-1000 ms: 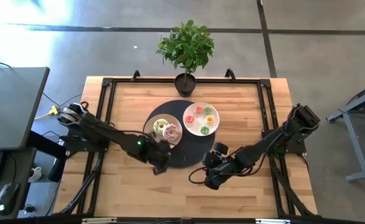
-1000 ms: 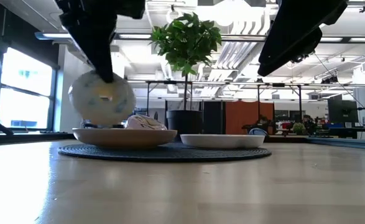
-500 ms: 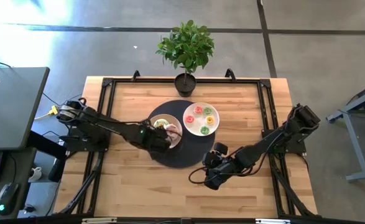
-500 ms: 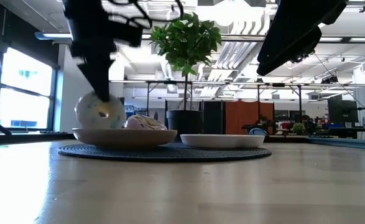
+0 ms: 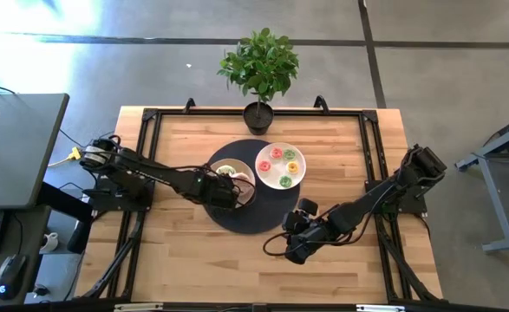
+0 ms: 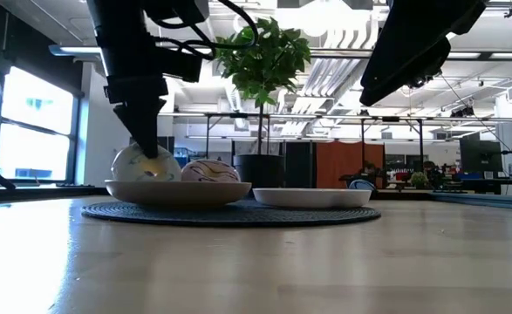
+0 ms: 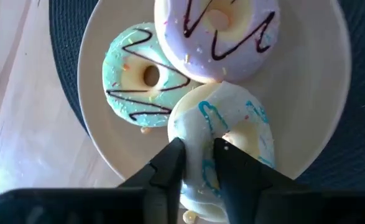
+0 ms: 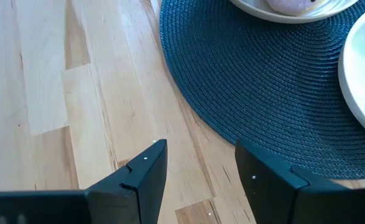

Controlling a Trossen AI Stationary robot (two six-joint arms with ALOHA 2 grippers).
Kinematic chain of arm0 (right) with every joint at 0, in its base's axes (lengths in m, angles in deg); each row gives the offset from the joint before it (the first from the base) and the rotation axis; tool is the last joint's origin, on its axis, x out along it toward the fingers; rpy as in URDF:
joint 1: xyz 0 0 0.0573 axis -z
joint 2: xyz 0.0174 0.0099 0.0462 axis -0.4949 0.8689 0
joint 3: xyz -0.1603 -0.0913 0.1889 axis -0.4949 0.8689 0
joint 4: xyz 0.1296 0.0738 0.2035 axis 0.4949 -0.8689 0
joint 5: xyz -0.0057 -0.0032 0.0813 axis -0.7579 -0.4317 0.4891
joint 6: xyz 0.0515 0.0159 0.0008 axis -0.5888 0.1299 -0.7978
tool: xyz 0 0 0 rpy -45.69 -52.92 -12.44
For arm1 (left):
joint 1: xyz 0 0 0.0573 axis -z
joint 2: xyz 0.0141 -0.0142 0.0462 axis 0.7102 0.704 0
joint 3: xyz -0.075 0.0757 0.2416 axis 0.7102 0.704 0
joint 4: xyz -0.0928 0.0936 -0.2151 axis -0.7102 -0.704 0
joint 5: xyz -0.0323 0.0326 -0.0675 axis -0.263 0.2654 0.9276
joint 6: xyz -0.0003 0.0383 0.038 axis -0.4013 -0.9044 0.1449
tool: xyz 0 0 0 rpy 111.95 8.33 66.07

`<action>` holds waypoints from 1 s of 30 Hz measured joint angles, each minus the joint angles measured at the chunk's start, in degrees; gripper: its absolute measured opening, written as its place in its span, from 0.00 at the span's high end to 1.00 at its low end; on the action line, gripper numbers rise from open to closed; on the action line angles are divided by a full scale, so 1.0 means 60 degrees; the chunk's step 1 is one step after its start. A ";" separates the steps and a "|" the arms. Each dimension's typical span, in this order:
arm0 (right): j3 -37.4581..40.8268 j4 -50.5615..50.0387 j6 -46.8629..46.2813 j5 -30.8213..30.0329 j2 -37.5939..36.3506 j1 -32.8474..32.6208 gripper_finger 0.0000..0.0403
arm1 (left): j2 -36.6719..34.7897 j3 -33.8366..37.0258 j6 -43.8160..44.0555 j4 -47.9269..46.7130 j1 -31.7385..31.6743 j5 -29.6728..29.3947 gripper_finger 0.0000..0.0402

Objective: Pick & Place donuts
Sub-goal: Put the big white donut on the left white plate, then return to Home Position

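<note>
No writing or brand shows anywhere, while the left gripper (image 7: 198, 158) pinches the rim of the cream-iced donut (image 7: 229, 134) on the left plate (image 7: 306, 118) beside the green-iced donut (image 7: 142, 78) and pink/white-iced donut (image 7: 216, 31), and the right gripper (image 8: 198, 165) hovers with fingers apart near the blue mat (image 8: 257, 87).

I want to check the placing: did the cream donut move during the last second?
Yes. In the low view the cream donut, held by the left gripper, came down against the plate and now rests in it.
</note>
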 joint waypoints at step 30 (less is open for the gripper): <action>0.0002 -0.0052 0.0328 0.0249 -0.0332 0.0004 0.54 | -0.0781 -0.1066 0.0036 -0.0715 0.0162 0.0489 0.67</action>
